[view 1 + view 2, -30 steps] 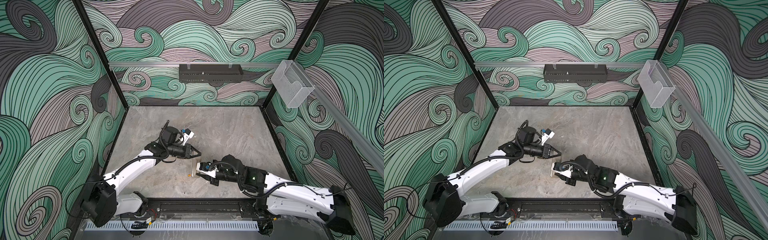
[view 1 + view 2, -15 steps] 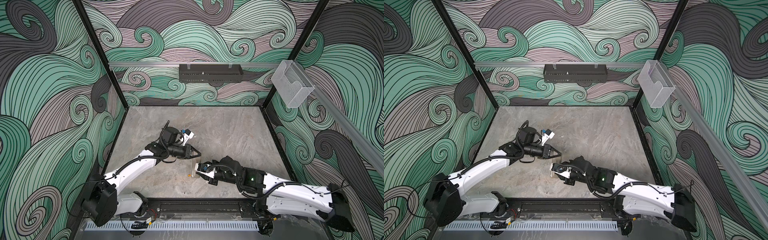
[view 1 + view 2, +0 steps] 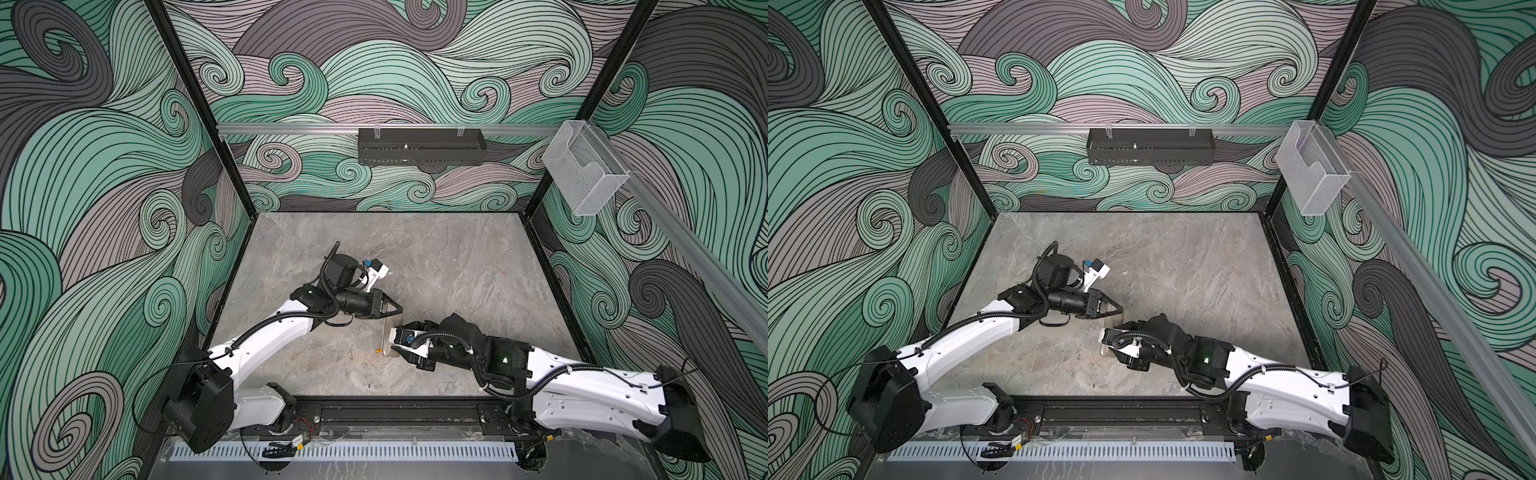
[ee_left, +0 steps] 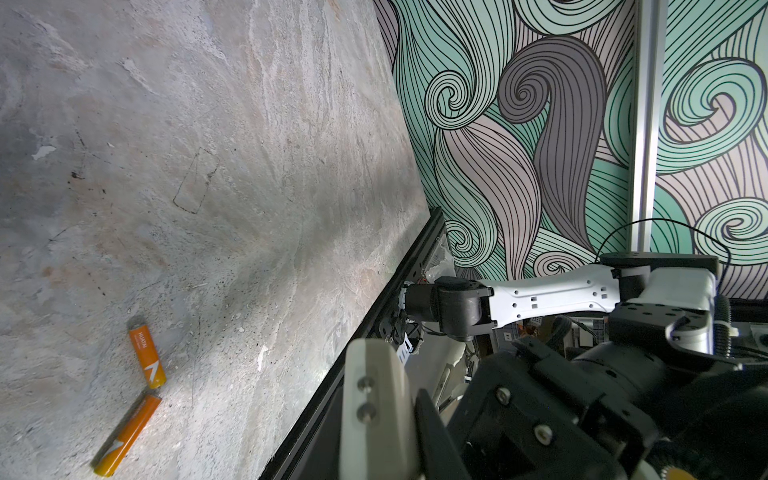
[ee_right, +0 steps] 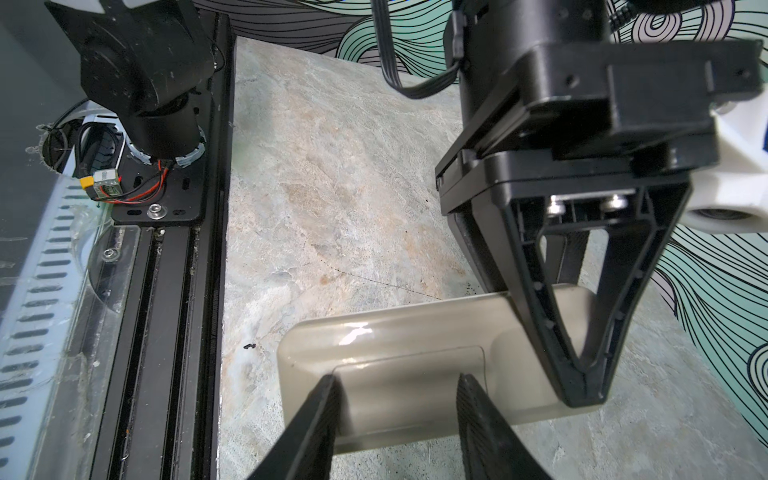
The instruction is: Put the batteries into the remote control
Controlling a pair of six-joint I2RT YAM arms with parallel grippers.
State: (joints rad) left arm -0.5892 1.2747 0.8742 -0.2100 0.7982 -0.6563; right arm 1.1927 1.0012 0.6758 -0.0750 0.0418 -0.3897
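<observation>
The remote control (image 5: pixel 399 345) is held above the stone tabletop with its plain pale back up; in both top views it is a thin pale strip (image 3: pixel 388 336) (image 3: pixel 1108 328) between the two arms. My left gripper (image 5: pixel 582 395) (image 3: pixel 400 309) is closed on one end of the remote. At the other end my right gripper (image 5: pixel 399 399) is open, its black fingers (image 5: pixel 320 419) standing on either side of the cover panel outlined there. Two orange batteries (image 4: pixel 146 356) (image 4: pixel 126 434) lie loose on the table, end to end at an angle, apart from both grippers.
A black rail (image 5: pixel 174 291) with wiring runs along the table's front edge, close to the remote. A black tray (image 3: pixel 420 146) hangs on the back wall and a clear plastic holder (image 3: pixel 584 174) on the right rail. Patterned walls close in three sides.
The right arm has edged slightly leftward over the remote. The left arm has stayed where it was, holding the remote.
</observation>
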